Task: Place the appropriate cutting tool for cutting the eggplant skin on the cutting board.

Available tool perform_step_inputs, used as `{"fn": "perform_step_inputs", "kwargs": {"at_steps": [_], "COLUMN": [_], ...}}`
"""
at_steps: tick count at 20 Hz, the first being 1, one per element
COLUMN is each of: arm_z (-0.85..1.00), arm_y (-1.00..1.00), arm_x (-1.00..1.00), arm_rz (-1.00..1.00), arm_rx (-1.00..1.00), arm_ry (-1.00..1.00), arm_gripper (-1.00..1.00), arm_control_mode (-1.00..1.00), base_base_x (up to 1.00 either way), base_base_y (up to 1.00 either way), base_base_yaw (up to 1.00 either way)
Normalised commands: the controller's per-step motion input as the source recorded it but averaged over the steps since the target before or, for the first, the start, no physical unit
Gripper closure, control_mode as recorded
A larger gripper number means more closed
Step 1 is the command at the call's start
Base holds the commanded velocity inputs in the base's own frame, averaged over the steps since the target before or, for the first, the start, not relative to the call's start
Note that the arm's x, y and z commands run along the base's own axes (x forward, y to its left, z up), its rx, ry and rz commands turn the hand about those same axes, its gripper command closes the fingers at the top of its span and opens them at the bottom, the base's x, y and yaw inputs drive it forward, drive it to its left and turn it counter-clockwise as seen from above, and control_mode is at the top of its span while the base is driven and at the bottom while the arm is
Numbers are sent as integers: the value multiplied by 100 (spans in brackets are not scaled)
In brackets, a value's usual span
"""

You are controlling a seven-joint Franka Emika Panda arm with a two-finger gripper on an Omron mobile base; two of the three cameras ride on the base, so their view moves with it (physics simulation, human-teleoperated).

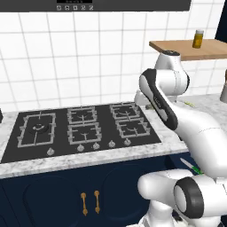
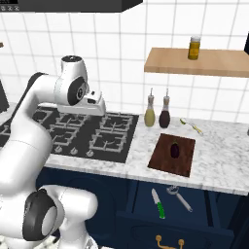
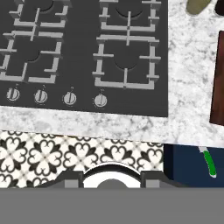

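Left of the cutting board [image 2: 172, 155], over the black stove [image 2: 92, 133], hangs the gripper [image 2: 96, 108], high above the burners and well apart from every tool. Cannot tell from these pictures whether clenched or released: fingers hidden against the hand in the right base view, tips barely peeking at the hand view's bottom edge; nothing seen between them. On the board, near its middle, lies the eggplant [image 2: 174, 150], small and dark, with no tool beside it. Behind the board, against the tiled wall, stand two bottles [image 2: 157, 113]; right of those, on the marble counter [image 2: 219, 155], rests a slim yellow-green utensil [image 2: 191, 126], possibly a peeler, too small to call. Below the board's front edge, inside an open drawer [image 2: 170, 202], lie a green-handled knife [image 2: 157, 203] and, just right of it, a grey-handled tool [image 2: 180, 196]. Judged from this: early stage. Nothing picked, nothing placed. Left to do: choosing the skin-cutting tool, reaching it, grasping, carrying it across, setting it on the board by the eggplant.
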Motion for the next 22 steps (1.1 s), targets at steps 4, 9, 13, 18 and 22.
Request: {"fn": "perform_step_inputs", "kwargs": {"at_steps": [4,9,13,18,22], "arm_z": [-3,-31,-45,-51,-39], "arm_y": [-22,-96,-100,-100,-100], "arm_x": [-55,-74,-39,-30,-38], "arm_rz": [-1,0,0,0,0], "arm_rx": [0,9,17,4,4], "arm_ry": [-10,-3,17,24,15], "arm_gripper": [-100,-100,-100,-100,-100], "arm_control_mode": [-100,-100,-100,-100,-100], "base_base_x": [0,0,0,0,0], "base_base_y": [0,0,0,0,0], "base_base_yaw": [0,0,0,0,0]}}
